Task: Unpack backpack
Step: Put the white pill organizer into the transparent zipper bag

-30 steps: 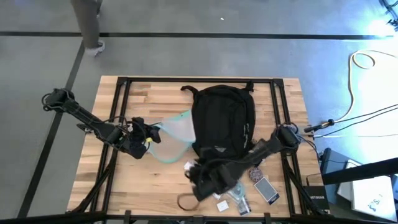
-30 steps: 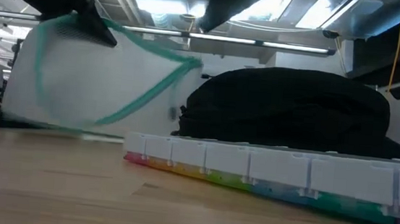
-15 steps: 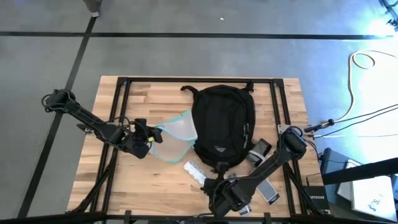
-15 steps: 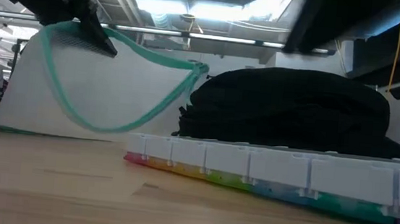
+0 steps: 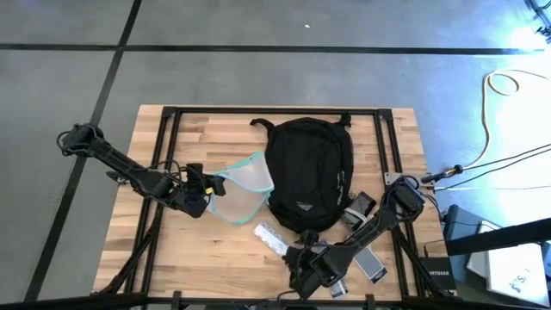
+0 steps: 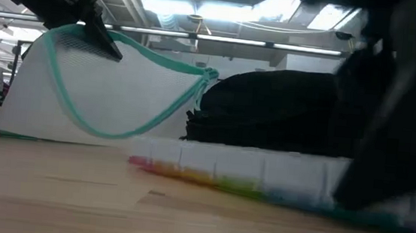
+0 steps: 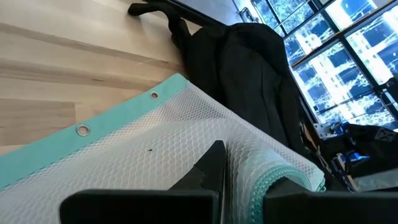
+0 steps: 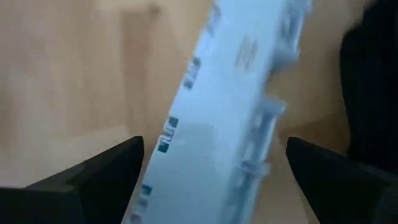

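While the left gripper (image 5: pixel 200 195) grips the mesh pouch (image 5: pixel 238 191), the right gripper (image 5: pixel 303 267) spreads wide over the pill organizer (image 5: pixel 272 239); the backpack (image 5: pixel 308 172) (mid-table) looks soft, floppy; grasp its top handle.

Right arm comes down over the pill organiser; pouch settles.

The right gripper (image 5: pixel 303 269), earlier higher up near the backpack, now has its spread fingers (image 8: pixel 93 177) straddling the pill organiser (image 5: pixel 273 238), while the mesh pouch (image 5: pixel 239 191) pinched by the left gripper (image 5: pixel 201 195) hangs steadier, barely shifted.
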### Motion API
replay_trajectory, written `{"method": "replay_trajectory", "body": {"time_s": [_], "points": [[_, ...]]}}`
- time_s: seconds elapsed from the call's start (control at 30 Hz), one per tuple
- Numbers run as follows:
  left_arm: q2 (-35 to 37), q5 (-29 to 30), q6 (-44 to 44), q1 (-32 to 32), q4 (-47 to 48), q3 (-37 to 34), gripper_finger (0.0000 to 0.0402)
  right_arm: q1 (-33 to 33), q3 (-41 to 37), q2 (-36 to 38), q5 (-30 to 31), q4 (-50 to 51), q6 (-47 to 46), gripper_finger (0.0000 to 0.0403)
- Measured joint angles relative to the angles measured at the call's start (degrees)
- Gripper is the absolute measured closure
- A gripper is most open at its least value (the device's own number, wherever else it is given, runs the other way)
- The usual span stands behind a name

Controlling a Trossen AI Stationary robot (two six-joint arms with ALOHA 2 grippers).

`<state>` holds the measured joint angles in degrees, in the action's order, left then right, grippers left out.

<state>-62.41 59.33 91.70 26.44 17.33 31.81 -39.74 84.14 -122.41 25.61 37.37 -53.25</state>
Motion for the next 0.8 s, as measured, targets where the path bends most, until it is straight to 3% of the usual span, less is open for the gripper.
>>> {"method": "replay_trajectory", "body": {"time_s": [0.17, 0.3, 0.8], "points": [[0.0, 0.2, -0.1, 0.0, 0.0, 0.0, 0.04, 0.9, -4.3, 0.3, -2.8, -10.0, 1.8, 0.0027], [0.0, 0.4, -0.1, 0.0, 0.0, 0.0, 0.04, 1.5, -4.6, 0.3, -3.1, -11.6, 3.6, 0.0033], [0.0, 1.1, -0.1, 0.0, 0.0, 0.0, 0.04, 2.0, -4.5, 0.2, -3.9, -11.2, 7.4, 0.0141]]}}
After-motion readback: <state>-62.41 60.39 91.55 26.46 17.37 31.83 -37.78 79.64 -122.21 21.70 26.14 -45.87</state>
